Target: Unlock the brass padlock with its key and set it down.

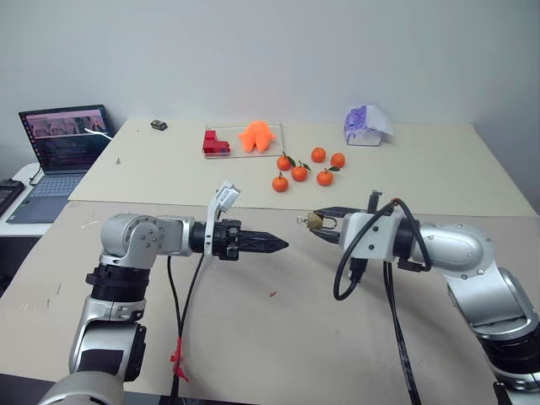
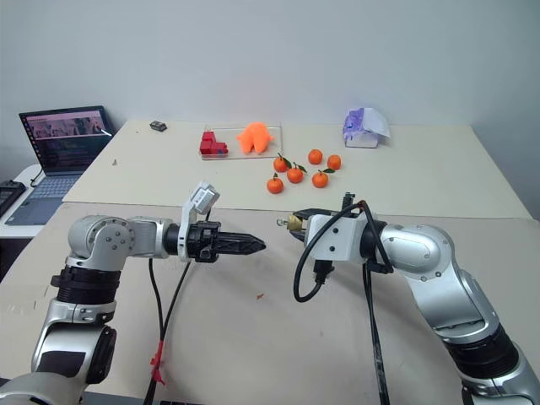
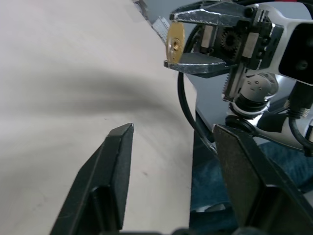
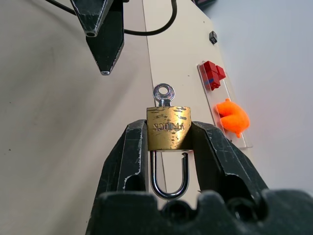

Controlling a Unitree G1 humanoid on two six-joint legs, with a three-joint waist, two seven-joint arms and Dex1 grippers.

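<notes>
While the left gripper [image 1: 283,245] hangs released and empty, left of the lock | key [image 4: 163,94] sits in the brass padlock [image 4: 169,129], clenched by the right gripper [image 1: 318,228] above the table [image 1: 253,337] | risk: shackle looks freed, so a nudge may drop the lock.

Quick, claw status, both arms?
Left claw: open, empty.
Right claw: shut on the brass padlock, with the key in it.

padlock [image 4: 169,128] between right fingers [image 4: 130,161], key [image 4: 163,94] in it; left gripper [image 1: 274,245] opposite.
</notes>
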